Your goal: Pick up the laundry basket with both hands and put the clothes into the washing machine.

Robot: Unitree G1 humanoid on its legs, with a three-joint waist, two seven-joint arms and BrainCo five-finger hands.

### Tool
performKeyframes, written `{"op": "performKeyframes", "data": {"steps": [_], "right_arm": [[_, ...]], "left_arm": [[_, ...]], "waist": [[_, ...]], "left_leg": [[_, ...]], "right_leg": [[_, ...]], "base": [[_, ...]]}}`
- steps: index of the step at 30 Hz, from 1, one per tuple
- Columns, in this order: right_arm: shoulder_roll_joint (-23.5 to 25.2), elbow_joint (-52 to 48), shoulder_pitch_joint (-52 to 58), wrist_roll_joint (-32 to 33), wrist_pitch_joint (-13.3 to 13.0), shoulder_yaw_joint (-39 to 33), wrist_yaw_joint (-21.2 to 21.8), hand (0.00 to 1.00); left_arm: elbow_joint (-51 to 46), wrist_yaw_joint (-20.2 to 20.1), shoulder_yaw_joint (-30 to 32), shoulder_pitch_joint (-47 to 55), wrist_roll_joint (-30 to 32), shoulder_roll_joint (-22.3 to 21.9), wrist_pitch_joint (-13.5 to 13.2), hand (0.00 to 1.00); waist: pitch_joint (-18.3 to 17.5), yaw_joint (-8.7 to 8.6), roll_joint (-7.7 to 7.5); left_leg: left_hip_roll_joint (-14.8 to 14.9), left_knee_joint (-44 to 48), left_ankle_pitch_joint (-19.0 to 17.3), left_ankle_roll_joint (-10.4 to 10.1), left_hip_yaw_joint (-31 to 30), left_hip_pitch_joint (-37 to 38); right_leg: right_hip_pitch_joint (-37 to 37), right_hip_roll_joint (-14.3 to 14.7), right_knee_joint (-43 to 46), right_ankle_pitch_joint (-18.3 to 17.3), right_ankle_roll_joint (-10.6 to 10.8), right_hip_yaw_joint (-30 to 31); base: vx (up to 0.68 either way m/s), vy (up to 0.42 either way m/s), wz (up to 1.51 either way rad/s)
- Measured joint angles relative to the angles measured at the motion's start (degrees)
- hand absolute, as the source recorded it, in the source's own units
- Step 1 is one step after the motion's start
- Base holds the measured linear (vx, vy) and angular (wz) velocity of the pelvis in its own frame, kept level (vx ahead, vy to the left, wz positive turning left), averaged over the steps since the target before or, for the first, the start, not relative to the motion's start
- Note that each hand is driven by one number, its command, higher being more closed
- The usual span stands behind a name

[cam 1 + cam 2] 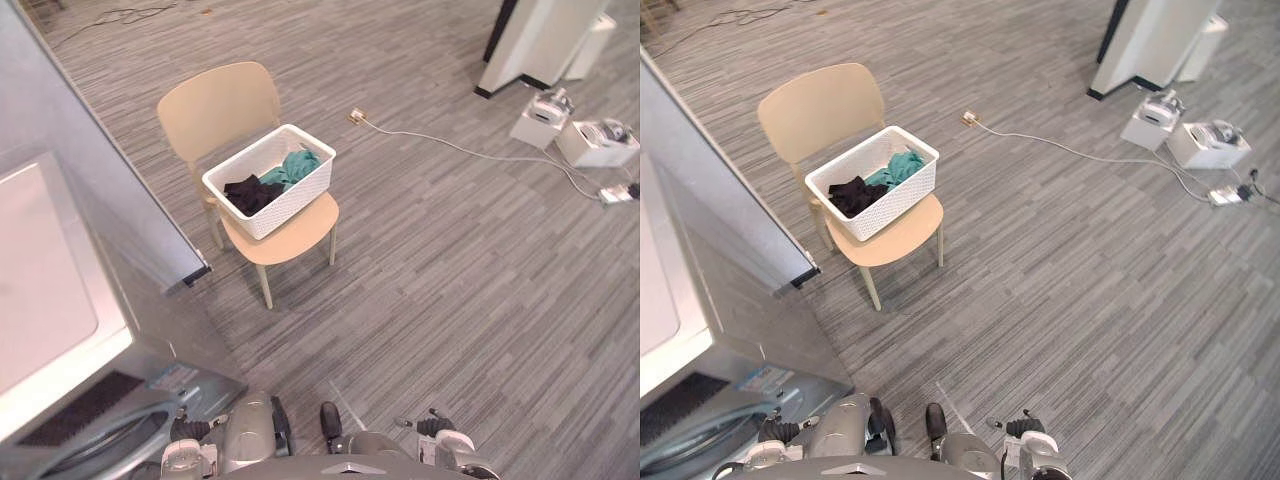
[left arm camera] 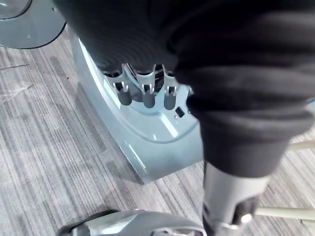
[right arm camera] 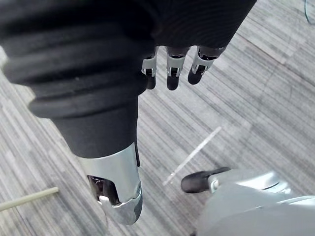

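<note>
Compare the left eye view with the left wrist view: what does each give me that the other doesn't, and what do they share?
From the left eye view you get the white laundry basket on the beige chair, with black and teal clothes inside. From the left wrist view you get the left hand, fingers relaxed and holding nothing. Both share the washing machine, from above in one and from its curved front in the other, and the grey floor.

I read the basket point(image 1: 296, 200) at 11 o'clock as white matt plastic with perforated walls. The clothes point(image 1: 268, 182) in it are soft crumpled cloth, black and teal. Chair point(image 1: 220, 105): smooth matt beige shell, looks like plastic. Floor point(image 1: 450, 270): matt grey, streaked, carpet-like. Washer point(image 2: 147, 135) at 8 o'clock: grey, smooth, glossy front. Left hand point(image 2: 142, 96) and right hand point(image 3: 172, 73): silvery fingers, dark ribbed matt covers.
</note>
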Motion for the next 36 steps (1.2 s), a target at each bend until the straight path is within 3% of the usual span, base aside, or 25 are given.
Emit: {"op": "performKeyframes", "data": {"steps": [2, 3, 4, 5, 6, 7, 8, 9, 11, 12, 14, 16, 17, 18, 19, 21, 22, 23, 24, 25, 26, 28, 31, 34, 36], "right_arm": [[-0.1, 0.0, 0.0, 0.0, -0.1, 0.2, 0.0, 0.0], [-0.1, -0.3, 0.0, 0.0, -0.1, 0.2, 0.0, 0.0], [0.6, -1.2, 1.3, 0.0, -0.1, 0.0, 0.0, 0.0], [2.0, -2.5, 1.9, 1.5, -0.2, -0.9, 0.0, 0.0], [3.8, -2.8, 1.7, 1.8, -0.5, 0.5, -0.1, 0.0], [4.1, -3.4, 1.5, 1.7, -0.5, 2.9, -0.1, 0.0], [4.2, -4.6, 1.0, 1.7, -0.5, 4.8, 0.0, 0.0], [4.6, -7.4, 0.9, 1.6, -0.6, 8.5, 0.1, 0.0], [5.1, -12.3, 0.6, 1.7, -0.7, 12.2, 0.6, 0.0], [5.7, -17.2, 0.5, 2.3, -0.8, 12.5, 0.6, 0.0], [5.6, -22.5, 0.7, 3.3, -1.0, 12.4, 0.5, 0.0], [5.5, -28.8, 1.0, 4.0, -1.3, 12.3, 0.1, 0.0], [5.6, -33.1, 2.0, 4.4, -1.7, 12.3, -0.1, 0.0], [5.5, -36.3, 3.0, 4.5, -2.4, 12.4, -0.1, 0.0], [5.1, -37.4, 3.4, 4.5, -2.7, 12.5, -0.2, 0.0], [2.8, -41.3, 3.9, 4.6, -3.0, 12.7, -0.8, 0.0], [2.8, -44.4, 4.2, 5.9, -3.9, 13.0, -1.3, 0.0], [3.0, -45.3, 4.3, 6.2, -4.0, 12.8, -1.5, 0.0], [3.1, -46.0, 4.3, 6.4, -4.1, 12.7, -1.6, 0.0], [3.3, -48.2, 4.7, 6.9, -4.5, 12.4, -2.2, 0.0], [2.9, -51.7, 5.6, 7.9, -5.2, 12.2, -2.6, 0.0], [2.0, -56.2, 5.7, 9.3, -6.7, 11.6, -3.1, 0.0], [1.1, -64.7, 5.3, 10.3, -9.9, 9.4, -5.1, 0.0], [0.4, -66.8, 1.4, 8.1, -10.4, 6.1, -6.6, 0.0], [-1.5, -66.3, -4.0, 7.1, -10.3, 4.8, -8.6, 0.0]], "left_arm": [[0.5, -0.2, 0.0, 0.0, -1.1, -0.5, 0.1, 0.0], [1.7, -0.4, 0.1, -0.2, -1.6, -0.8, 1.0, 0.0], [4.0, -3.4, -0.3, 0.5, -2.8, -0.8, 2.8, 0.0], [4.7, -3.4, -0.5, 1.7, -2.8, -0.4, 2.9, 0.0], [5.0, -3.7, -1.7, 3.3, -2.7, 1.1, 3.4, 0.0], [5.0, -3.7, -2.3, 4.1, -2.7, 1.7, 4.2, 0.0], [5.0, -3.8, -2.7, 4.5, -2.7, 2.0, 4.5, 0.0], [5.0, -3.7, -3.6, 5.6, -2.7, 1.9, 5.1, 0.0], [5.1, -3.7, -6.0, 6.1, -2.7, 2.3, 5.6, 0.0], [4.9, -3.4, -7.5, 6.0, -2.7, 2.8, 5.6, 0.0], [4.2, -2.5, -7.9, 5.9, -2.7, 2.8, 5.6, 0.0], [3.9, -1.6, -9.3, 5.5, -2.6, 3.9, 5.2, 0.0], [3.0, -1.5, -9.7, 5.9, -2.1, 5.2, 5.1, 0.0], [1.9, -2.1, -10.0, 6.5, -1.9, 6.3, 4.0, 0.0], [1.8, -2.0, -10.4, 6.5, -1.6, 5.9, 3.5, 0.0], [1.5, -0.8, -11.4, 7.2, -0.7, 3.9, 3.3, 0.0], [1.4, -0.7, -10.5, 8.1, -1.4, 3.7, 2.7, 0.0], [1.2, -0.7, -9.4, 8.0, -1.6, 3.8, 2.7, 0.0], [0.6, -0.7, -8.8, 8.0, -2.3, 3.8, 2.5, 0.0], [-1.4, -1.0, -7.8, 8.7, -3.8, 4.2, 1.4, 0.0], [-2.9, -1.3, -8.0, 9.5, -3.9, 4.8, 0.5, 0.0], [-4.1, -1.0, -8.6, 10.0, -3.5, 4.4, 0.3, 0.0], [-4.7, -1.0, -9.6, 9.2, -0.3, 4.3, 0.1, 0.0], [-4.5, -1.3, -9.7, 7.9, 1.6, 3.8, 0.0, 0.0], [-4.4, -2.0, -11.3, 7.4, 3.1, 3.5, 0.0, 0.0]], "waist": [[-0.4, 0.42, 1.01], [-0.8, 0.0, 1.66], [-1.4, -0.92, 2.46], [-0.9, -1.09, 1.19], [-0.4, -0.85, -1.11], [-0.6, -0.49, -1.78], [-0.5, -0.2, -2.02], [-0.5, -0.11, -2.28], [-0.5, -0.18, -2.18], [-0.5, -0.22, -2.21], [-0.5, -0.95, -1.95], [-0.6, -1.72, -2.13], [-1.3, -2.11, -3.76], [-1.9, -2.13, -5.09], [-2.2, -2.12, -4.73], [-5.0, -2.02, -0.13], [-5.7, -2.19, 1.22], [-5.6, -2.25, 1.07], [-5.3, -2.27, 0.7], [-4.5, -1.6, -0.47], [-4.0, -1.1, -1.23], [-4.3, -0.88, -0.67], [-4.4, -0.24, -0.65], [-3.8, 0.38, -1.52], [-3.9, 0.78, -1.28]], "left_leg": [[0.4, -11.4, 4.9, -0.7, -1.5, 2.4], [0.6, -12.2, 7.3, -0.5, -0.8, 3.2], [0.2, -12.5, 9.4, 0.6, -0.4, 4.5], [-0.7, -12.2, 8.4, 0.8, 0.2, 5.7], [-1.8, -12.4, 6.9, 0.7, 1.4, 7.7], [-2.1, -12.8, 6.8, 0.5, 2.3, 8.7], [-2.2, -13.5, 6.9, 0.4, 3.0, 9.6], [-2.3, -15.2, 7.6, 1.6, 4.0, 11.5], [-2.7, -16.8, 7.9, 1.5, 4.2, 12.7], [-2.4, -17.3, 7.6, 1.2, 3.7, 12.8], [-1.6, -17.2, 6.8, -0.3, 2.4, 12.8], [-0.6, -16.7, 5.7, -2.1, 0.7, 13.5], [-1.2, -16.1, 5.3, -3.9, -0.9, 13.8], [-1.4, -14.4, 4.4, -5.8, -2.4, 14.3], [-0.3, -14.0, 4.0, -6.5, -3.3, 14.7], [6.0, -13.0, 2.4, -9.3, -5.5, 14.2], [9.8, -8.7, 3.1, -7.9, -8.2, 12.9], [10.9, -4.4, 4.0, -5.9, -9.8, 10.7], [11.5, 0.1, 5.4, -2.9, -10.7, 8.8], [12.8, 6.6, 9.0, 2.2, -11.5, 6.4], [14.4, 11.0, 11.8, 4.5, -10.8, 4.9], [15.6, 17.1, 11.4, 5.5, -7.2, 2.5], [13.2, 20.2, 6.7, 4.3, 3.0, -0.8], [7.6, 10.8, 3.5, 2.5, 11.0, -1.8], [3.8, -0.5, 5.5, 2.0, 16.9, -1.0]], "right_leg": [[-0.3, -0.5, 0.4, -1.3, 1.2, 2.1], [0.2, -0.5, 0.7, -2.1, 1.7, 2.1], [0.4, -1.5, 3.6, -5.0, 2.4, 0.1], [-0.5, -2.9, 7.6, -7.4, 3.0, -2.5], [-3.1, -4.2, 16.4, -10.8, 4.8, -4.8], [-5.4, -4.6, 21.8, -11.8, 6.3, -6.3], [-6.8, -4.9, 24.9, -12.1, 7.8, -7.3], [-9.3, -6.6, 30.4, -13.4, 8.6, -11.5], [-12.2, -11.4, 33.3, -16.8, 6.9, -19.0], [-14.9, -14.4, 32.6, -17.3, 7.4, -19.8], [-17.1, -16.5, 30.0, -16.5, 8.3, -18.7], [-17.8, -17.5, 24.0, -12.5, 9.2, -14.1], [-16.4, -19.6, 19.0, -10.2, 9.3, -12.9], [-16.2, -20.7, 19.5, -7.0, 13.3, -13.6], [-16.3, -19.9, 20.9, -6.4, 13.3, -14.3], [-15.7, -14.7, 22.7, -7.8, 10.8, -17.0], [-14.5, -11.1, 23.1, -9.8, 8.6, -19.5], [-13.6, -10.5, 23.1, -10.5, 7.8, -20.8], [-12.3, -10.2, 23.1, -11.0, 7.1, -21.7], [-8.6, -9.4, 21.9, -11.8, 5.8, -23.5], [-5.2, -8.9, 20.3, -11.8, 5.0, -25.8], [-1.5, -9.1, 17.8, -12.0, 4.6, -28.7], [3.0, -10.5, 13.0, -11.6, 4.6, -34.9], [5.4, -12.9, 10.7, -11.4, 5.2, -41.0], [7.1, -14.3, 9.2, -11.7, 8.5, -44.7]], "base": [[0.09, 0.176, -0.94], [0.2, 0.32, -0.49], [0.18, 0.247, -0.12], [0.29, 0.363, -0.07], [0.17, 0.199, -0.13], [0.16, 0.163, -0.16], [0.12, 0.067, -0.23], [0.11, 0.038, -0.22], [0.16, -0.029, -0.09], [0.16, -0.1, 0.04], [0.14, -0.21, 0.18], [0.15, -0.261, 0.34], [0.2, -0.39, 0.52], [0.26, -0.472, 0.55], [0.28, -0.416, 0.45], [0.31, -0.362, 0.15], [0.3, -0.321, 0.11], [0.29, -0.324, 0.27], [0.2, -0.304, 0.4], [0.25, -0.362, 0.56], [0.31, -0.363, 0.73], [0.28, -0.182, 0.8], [0.27, -0.034, 1.14], [0.22, 0.063, 1.11], [0.23, 0.159, 0.88]]}}
